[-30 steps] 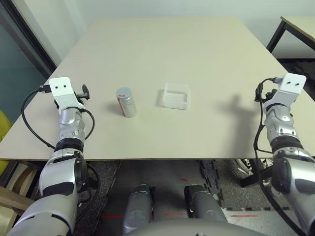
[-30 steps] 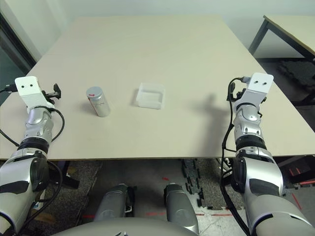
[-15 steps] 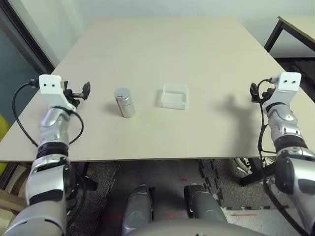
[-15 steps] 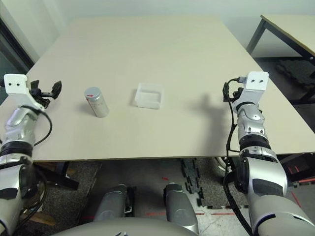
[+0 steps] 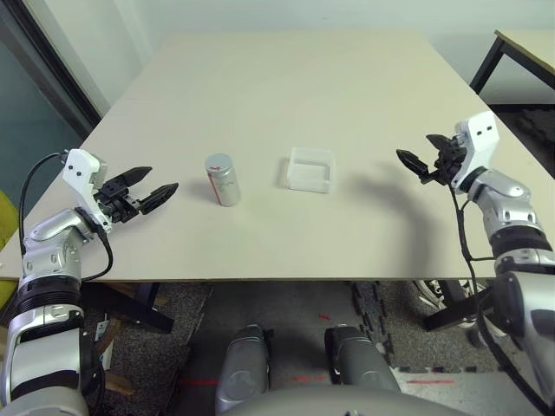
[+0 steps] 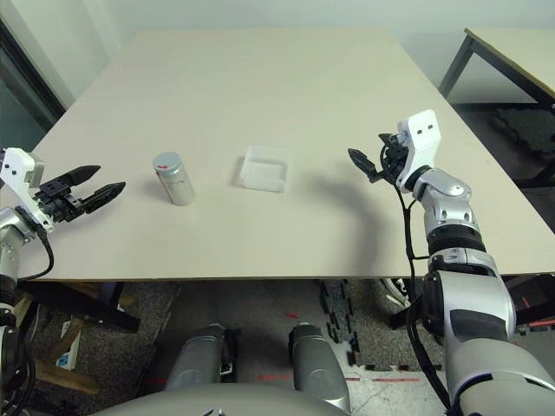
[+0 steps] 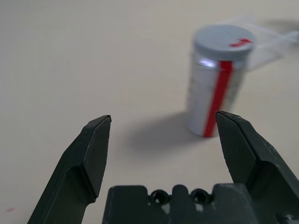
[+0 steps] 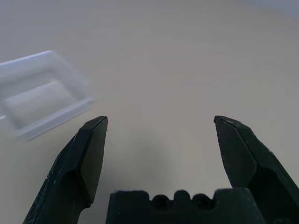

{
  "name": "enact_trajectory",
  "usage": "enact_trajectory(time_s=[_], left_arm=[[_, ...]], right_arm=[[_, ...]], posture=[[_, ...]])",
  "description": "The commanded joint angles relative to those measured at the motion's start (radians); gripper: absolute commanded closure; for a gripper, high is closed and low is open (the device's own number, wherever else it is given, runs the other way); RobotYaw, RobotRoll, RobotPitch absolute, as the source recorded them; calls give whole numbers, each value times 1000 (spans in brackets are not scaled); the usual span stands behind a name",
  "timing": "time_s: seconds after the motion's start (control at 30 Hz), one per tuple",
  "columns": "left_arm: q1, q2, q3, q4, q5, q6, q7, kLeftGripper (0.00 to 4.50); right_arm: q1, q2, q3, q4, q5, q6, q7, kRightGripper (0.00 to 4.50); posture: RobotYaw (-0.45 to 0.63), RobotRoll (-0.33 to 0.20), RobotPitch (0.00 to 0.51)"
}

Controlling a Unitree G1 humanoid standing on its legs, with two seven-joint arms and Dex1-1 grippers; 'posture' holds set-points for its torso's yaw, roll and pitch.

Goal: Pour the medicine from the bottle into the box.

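Bottle stands upright on the table, capped, silver-grey with a red stripe down its side and a red mark on the grey cap, untouched. Going left to right: the left gripper hangs over the table's left edge at about nine o'clock of the bottle, near it but apart, its fingers spread wide with nothing between them and aimed toward the bottle. In the left wrist view the bottle sits just beyond the tips, toward one finger. At three o'clock of the bottle, near but not touching, lies the box, clear whitish plastic, shallow, open side up, nothing visible inside. Well off at three o'clock of the box, the right gripper hovers above the table near its right edge, fingers likewise released and empty, pointing toward the box, which shows in the right wrist view beyond one fingertip.
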Motion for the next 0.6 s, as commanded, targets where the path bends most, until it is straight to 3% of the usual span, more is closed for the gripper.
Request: enact_trajectory(time_s=[0.03,0.23,0.6], left_arm=[[5,-8,-37,-7,9,-4,-52,42],[-22,-26,-80,32,28,-56,-109,42],[-154,-128,-112,256,96,-233,-75,42]], right_arm=[[-32,-19,34,-62,20,65,145,0],[16,-54,92,-300,77,237,375,0],[56,-51,109,-407,69,310,348,0]], posture=[[-38,0,71],[-64,0,67],[-113,0,57]])
